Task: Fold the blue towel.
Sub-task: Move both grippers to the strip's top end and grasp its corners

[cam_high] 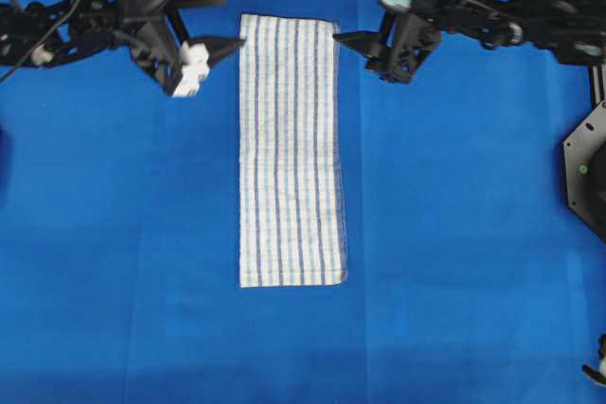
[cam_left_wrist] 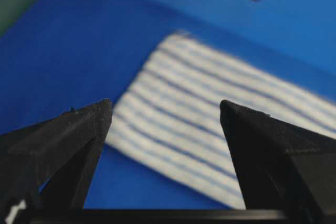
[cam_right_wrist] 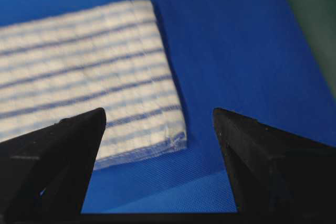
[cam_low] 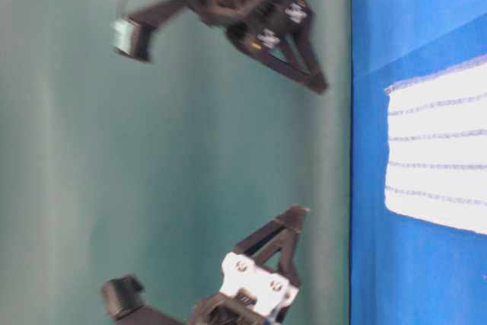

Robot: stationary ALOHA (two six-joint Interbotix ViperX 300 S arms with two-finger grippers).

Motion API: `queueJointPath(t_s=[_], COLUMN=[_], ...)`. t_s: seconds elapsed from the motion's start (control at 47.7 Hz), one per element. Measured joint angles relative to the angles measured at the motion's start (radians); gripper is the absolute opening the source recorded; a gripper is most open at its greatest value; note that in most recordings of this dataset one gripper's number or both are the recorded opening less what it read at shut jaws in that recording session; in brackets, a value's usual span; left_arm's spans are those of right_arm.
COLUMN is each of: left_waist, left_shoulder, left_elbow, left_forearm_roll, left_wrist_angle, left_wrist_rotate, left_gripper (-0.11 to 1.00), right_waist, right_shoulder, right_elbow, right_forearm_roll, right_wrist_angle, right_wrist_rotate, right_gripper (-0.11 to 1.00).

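Note:
The blue towel (cam_high: 289, 149), white with thin blue stripes, lies flat as a long narrow rectangle in the middle of the blue covering. My left gripper (cam_high: 234, 19) hovers open just left of its far left corner, one fingertip nearly at the edge. My right gripper (cam_high: 343, 13) hovers open just right of the far right corner. In the left wrist view the towel (cam_left_wrist: 199, 93) shows between the wide-apart fingers of the gripper (cam_left_wrist: 165, 106), nothing held. In the right wrist view the towel's corner (cam_right_wrist: 168, 135) lies below the open gripper (cam_right_wrist: 158, 111).
The blue table covering (cam_high: 454, 234) spreads around the towel on all sides. A black arm mount (cam_high: 587, 167) sits at the right edge. The table-level view shows a green wall (cam_low: 152, 150) behind both grippers.

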Motion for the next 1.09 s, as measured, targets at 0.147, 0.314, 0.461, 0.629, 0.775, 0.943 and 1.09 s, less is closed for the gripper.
queueJointPath(t_s=[0.147, 0.314, 0.461, 0.629, 0.775, 0.943, 1.09], left_waist=[0.029, 0.032, 0.04, 0.043, 0.043, 0.043, 0.026], left_shoulder=[0.087, 0.179, 0.265, 0.353, 0.403, 0.433, 0.44], left_elbow=[-0.017, -0.046, -0.072, -0.107, -0.132, -0.143, -0.149], left_forearm_roll=[0.0, 0.002, 0.002, 0.002, 0.002, 0.002, 0.008], left_wrist_angle=[-0.058, -0.121, -0.15, -0.167, -0.172, -0.178, -0.176], left_wrist_rotate=[0.0, 0.0, -0.002, -0.003, -0.003, -0.017, -0.015], left_gripper=[0.79, 0.79, 0.79, 0.79, 0.78, 0.7, 0.32], right_waist=[-0.006, -0.014, -0.015, -0.015, -0.014, -0.012, -0.006], right_shoulder=[0.086, 0.153, 0.199, 0.249, 0.276, 0.288, 0.288], right_elbow=[-0.031, -0.043, -0.043, -0.049, -0.06, -0.069, -0.071], right_forearm_roll=[0.002, 0.015, 0.029, 0.044, 0.048, 0.049, 0.049], right_wrist_angle=[-0.026, -0.071, -0.097, -0.114, -0.121, -0.126, -0.126], right_wrist_rotate=[0.0, 0.0, 0.0, 0.0, 0.003, 0.005, 0.002], right_gripper=[0.89, 0.89, 0.89, 0.89, 0.88, 0.77, 0.46])
